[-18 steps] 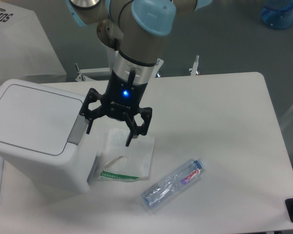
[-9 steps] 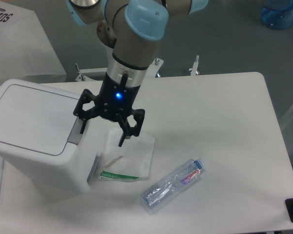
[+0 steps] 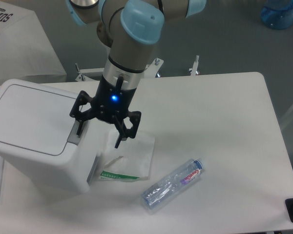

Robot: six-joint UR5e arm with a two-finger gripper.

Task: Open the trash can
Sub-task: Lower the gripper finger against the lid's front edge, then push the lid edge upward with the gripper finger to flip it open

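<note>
White plastic fills my single fixed view: one trash can (image 3: 36,134) sits at the table's (image 3: 224,122) nine o'clock edge, lid flat and shut, its one grey push-button latch (image 3: 76,132) on the side facing the arm. My one claw (image 3: 98,131) hangs spread and empty, one finger tip right at that latch, I judge to press it. One tissue pack (image 3: 128,157) and one clear bottle (image 3: 172,184) lie toward six o'clock.
</note>
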